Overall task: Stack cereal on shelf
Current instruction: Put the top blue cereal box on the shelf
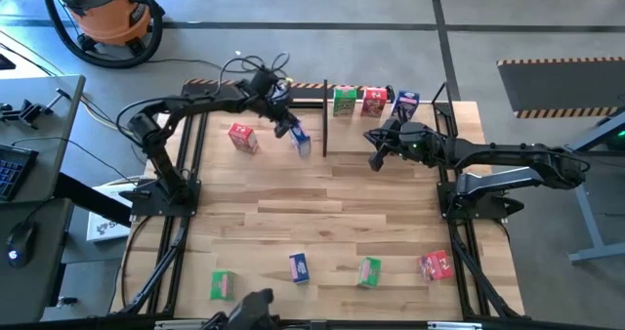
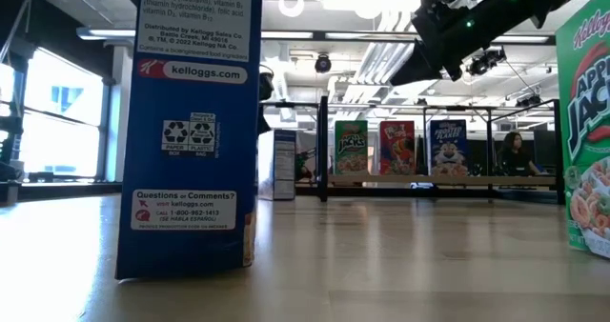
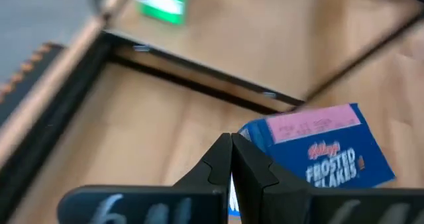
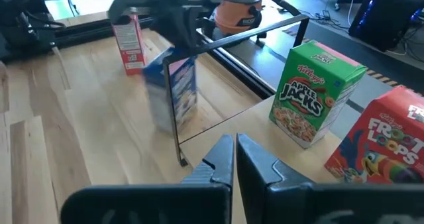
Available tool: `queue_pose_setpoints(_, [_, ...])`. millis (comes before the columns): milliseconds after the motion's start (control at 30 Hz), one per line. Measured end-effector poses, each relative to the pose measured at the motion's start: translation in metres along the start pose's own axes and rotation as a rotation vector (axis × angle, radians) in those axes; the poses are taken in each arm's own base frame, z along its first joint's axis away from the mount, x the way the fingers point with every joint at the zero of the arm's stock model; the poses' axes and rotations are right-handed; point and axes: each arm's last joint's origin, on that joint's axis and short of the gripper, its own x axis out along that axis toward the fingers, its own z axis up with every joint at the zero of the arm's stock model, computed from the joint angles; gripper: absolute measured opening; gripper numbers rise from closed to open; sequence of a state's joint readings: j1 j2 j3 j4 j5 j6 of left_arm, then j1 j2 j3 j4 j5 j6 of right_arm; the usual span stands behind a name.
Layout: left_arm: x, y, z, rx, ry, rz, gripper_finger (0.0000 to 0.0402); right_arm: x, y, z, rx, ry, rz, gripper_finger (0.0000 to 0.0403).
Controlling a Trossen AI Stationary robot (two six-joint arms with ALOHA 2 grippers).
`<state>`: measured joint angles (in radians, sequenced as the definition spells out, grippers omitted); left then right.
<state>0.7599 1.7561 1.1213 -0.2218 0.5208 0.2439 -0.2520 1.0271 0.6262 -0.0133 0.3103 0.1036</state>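
Note:
The shelf, a thin black rod rack (image 1: 312,84) with an upright divider post (image 1: 325,125), stands at the table's far edge. Right of the post, a green (image 1: 344,101), a red (image 1: 374,101) and a blue box (image 1: 406,103) stand upright on their bases. My left gripper (image 1: 288,128) is shut, just left of the post, over a blue Frosted Flakes box (image 3: 324,151), which also shows in the high view (image 1: 301,143). My right gripper (image 1: 375,160) is shut and empty, in front of the three boxes on the shelf. My left gripper has its shut fingers (image 3: 255,171) close beside the blue box's top end (image 3: 311,124), coming from above. The fingers themselves hide the spot, so I cannot tell whether they touch the box.
A red box (image 1: 242,137) stands left of the blue one. Near the front edge stand a green (image 1: 223,285), a blue (image 1: 299,268), another green (image 1: 369,271) and a red box (image 1: 437,265). Bare wood lies across the table's middle (image 1: 322,208).

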Motion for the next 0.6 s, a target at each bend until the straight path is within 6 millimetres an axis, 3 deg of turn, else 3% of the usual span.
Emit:
queue_pose_setpoints(200, [0.01,-0.02,-0.002,0.041,0.045,-0.093,0.0,0.0,0.0,-0.001,0.001,0.007,0.02,0.0])
queue_pose_setpoints(400, [0.027,-0.047,-0.02,0.056,0.085,-0.213,0.0,0.0,0.004,-0.001,0.046,0.016,0.085,0.0002])
queue_pose_setpoints(600, [0.042,-0.069,-0.037,0.049,0.085,-0.253,0.0,-0.003,0.02,-0.003,0.02,0.017,0.159,0.0056])
